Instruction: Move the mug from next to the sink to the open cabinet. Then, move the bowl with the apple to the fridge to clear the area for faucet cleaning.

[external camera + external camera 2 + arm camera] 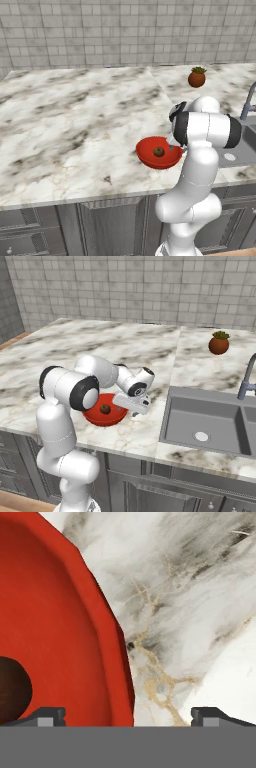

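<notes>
The glossy red bowl sits on the marble counter near its front edge, left of the sink. The small brownish apple lies inside it. My gripper is open and points down over the bowl's sink-side rim, one fingertip over the bowl's inside and the other over the bare marble. Nothing is held. The faucet rises behind the sink. The mug, open cabinet and fridge are out of view.
A red-brown ball with a green top stands far back on the counter near the tiled wall. Grey cabinet fronts run under the counter edge. The counter stretches wide to the left of the bowl.
</notes>
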